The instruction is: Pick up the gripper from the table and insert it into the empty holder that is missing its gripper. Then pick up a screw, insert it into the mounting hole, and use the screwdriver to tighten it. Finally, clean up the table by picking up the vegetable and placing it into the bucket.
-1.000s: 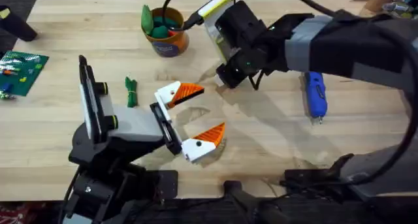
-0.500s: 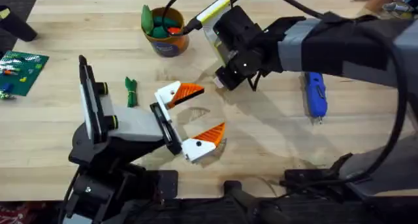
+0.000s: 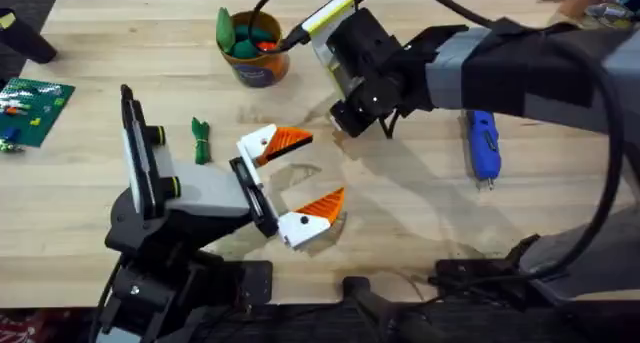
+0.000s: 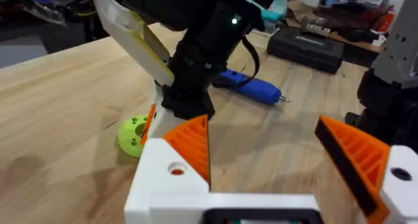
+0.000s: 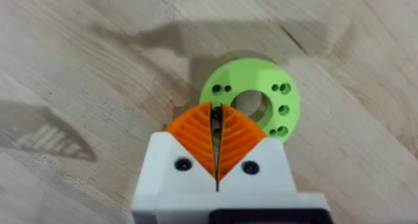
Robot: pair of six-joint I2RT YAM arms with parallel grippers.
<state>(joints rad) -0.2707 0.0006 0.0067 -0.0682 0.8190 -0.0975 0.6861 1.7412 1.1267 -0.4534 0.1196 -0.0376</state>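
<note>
Two tools are seen: the right tool (image 5: 217, 127), pads pressed together, is positioned just above a green disc (image 5: 251, 100) on the bench (image 3: 420, 213); the left tool (image 3: 298, 179) is spread apart.

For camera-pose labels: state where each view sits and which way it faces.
Overhead: above the bases, facing down and forward over the table; both arms, screwdriver.
Left wrist: low, facing across the wood at the right arm; left fingers open.
Right wrist: facing straight down at the green ring; right fingers shut.
Shared: both wrist views hold the green ring; overhead and left wrist, the screwdriver.
</note>
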